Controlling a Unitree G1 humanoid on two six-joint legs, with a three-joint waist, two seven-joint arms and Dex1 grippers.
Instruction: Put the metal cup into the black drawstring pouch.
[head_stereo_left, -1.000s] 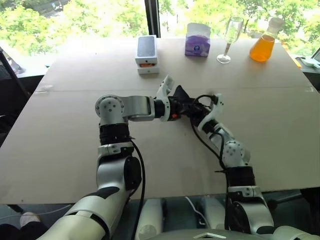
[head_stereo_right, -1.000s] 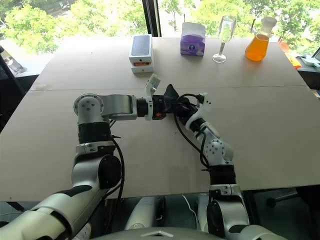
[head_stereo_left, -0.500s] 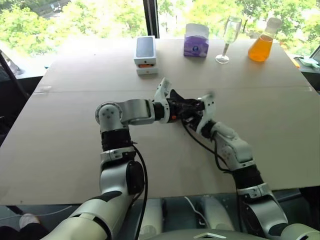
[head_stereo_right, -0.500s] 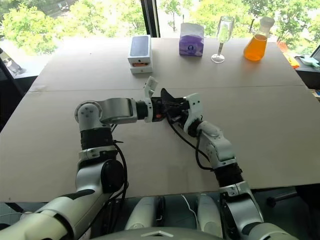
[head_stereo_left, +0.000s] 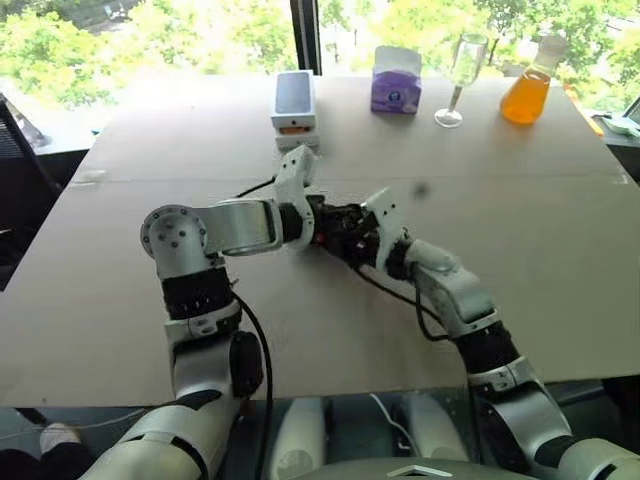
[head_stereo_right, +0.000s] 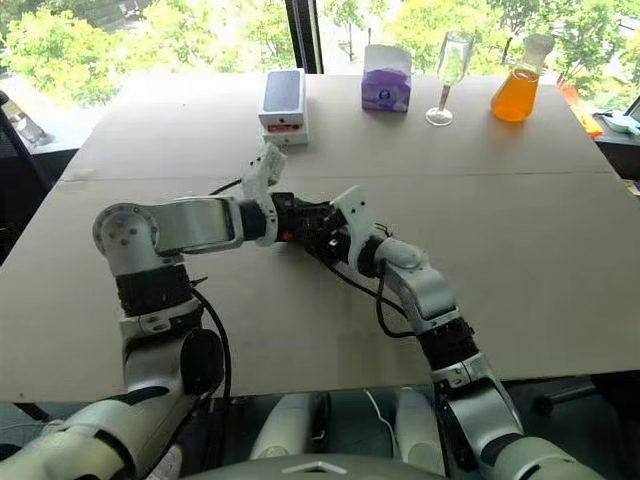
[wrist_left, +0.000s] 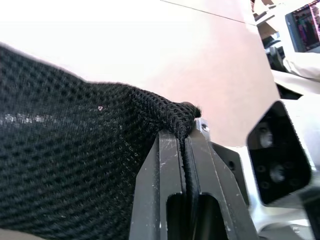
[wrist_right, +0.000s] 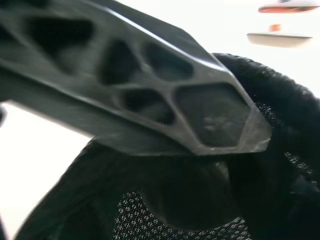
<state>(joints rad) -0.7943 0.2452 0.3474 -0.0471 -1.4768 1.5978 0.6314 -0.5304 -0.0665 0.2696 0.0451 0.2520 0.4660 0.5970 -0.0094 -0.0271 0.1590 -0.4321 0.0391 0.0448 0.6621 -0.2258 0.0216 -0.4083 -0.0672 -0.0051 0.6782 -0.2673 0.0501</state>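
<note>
pouch (wrist_left: 75, 170): pinched in left gripper (wrist_left: 182, 145), both now mid-table in front of phone box (head_stereo_left: 293, 110) | right gripper (head_stereo_left: 350, 238): at pouch, jaws unreadable

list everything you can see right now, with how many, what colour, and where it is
Table: one, light brown, spanning the scene.
Phone box: one, white, far edge, left of centre.
Tissue box: one, purple and white, far edge, centre.
Wine glass: one, clear, far edge, right of the tissue box.
Flask: one, orange liquid, far right.
Black drawstring pouch: one, black mesh fabric, mid-table between the grippers.
Left gripper: shut on the pouch's edge.
Right gripper: at the pouch.
</note>
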